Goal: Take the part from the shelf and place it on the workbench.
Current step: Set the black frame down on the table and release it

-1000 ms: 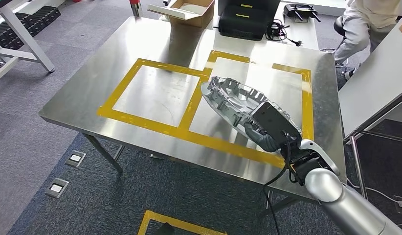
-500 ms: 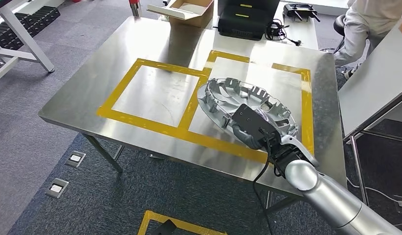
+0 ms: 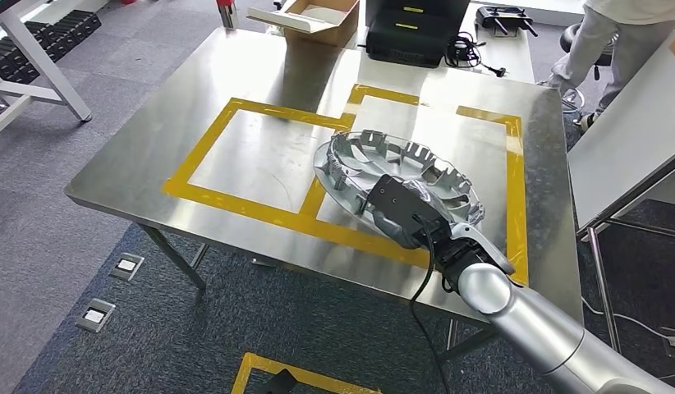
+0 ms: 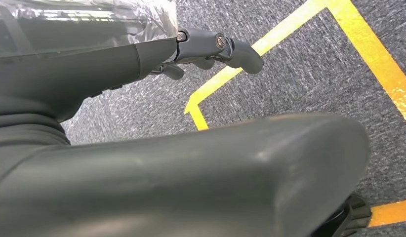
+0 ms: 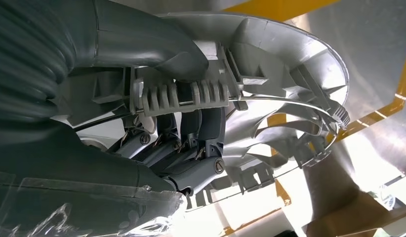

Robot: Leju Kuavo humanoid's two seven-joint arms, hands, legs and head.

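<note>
The right hand (image 3: 408,215) grips the part (image 3: 396,179), a silver ribbed disc like a wheel cover, by its near rim; in the right wrist view the thumb lies over the rim and the dark fingers (image 5: 191,143) curl under it. The part hangs low over the counter (image 3: 260,82), toward its near right corner, straddling the yellow tape (image 3: 260,215) between the two marked boxes. It stretches away from the hand toward the far left, tilted. Whether its far edge touches the steel I cannot tell. The left hand (image 4: 211,47) hangs over the carpet holding nothing, fingers loosely curled.
</note>
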